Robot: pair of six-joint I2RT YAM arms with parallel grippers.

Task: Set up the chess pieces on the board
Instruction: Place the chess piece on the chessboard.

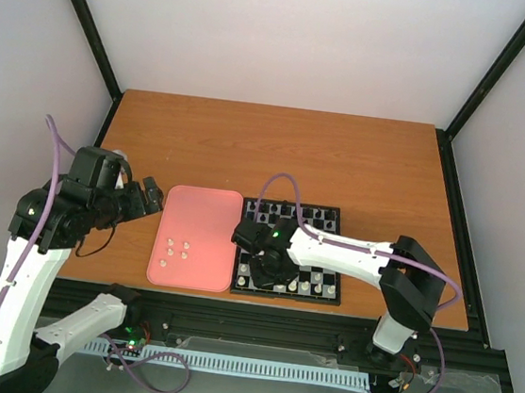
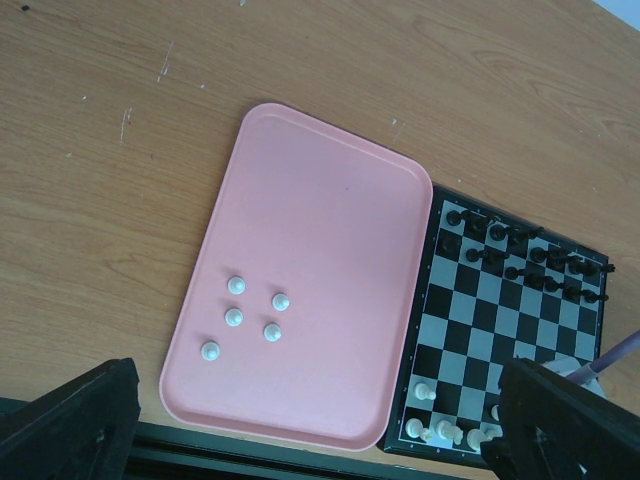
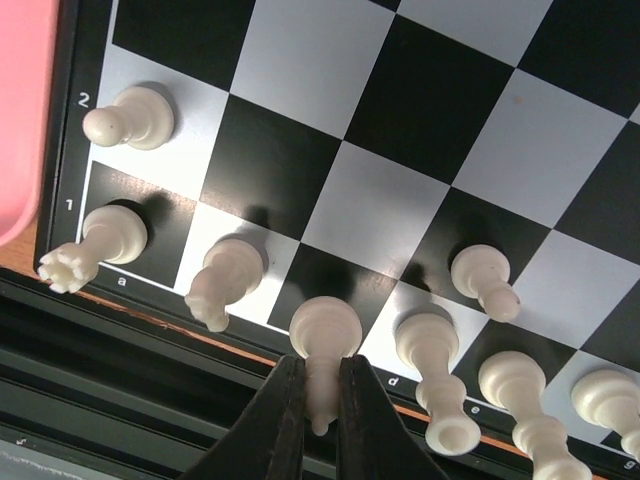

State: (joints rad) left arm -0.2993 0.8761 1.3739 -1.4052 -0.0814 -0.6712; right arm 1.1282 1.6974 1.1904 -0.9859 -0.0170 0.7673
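Note:
The board (image 1: 331,302) lies right of centre, with black pieces (image 2: 520,255) along its far rows and cream-white pieces (image 2: 440,430) on its near rows. Several white pawns (image 2: 235,317) stand on the pink tray (image 2: 320,200). My right gripper (image 3: 320,400) is shut on a white bishop (image 3: 324,330), its base over the near-row square c1, between a knight (image 3: 225,280) and a queen (image 3: 435,370). I cannot tell whether the base touches the square. My left gripper (image 2: 315,410) is open and empty, raised above the tray's left side (image 1: 154,194).
A white rook (image 3: 100,240) stands at the board's near-left corner, with a pawn (image 3: 130,118) behind it. The tray touches the board's left edge. The table's near edge and a black rail (image 1: 257,324) run just below the board.

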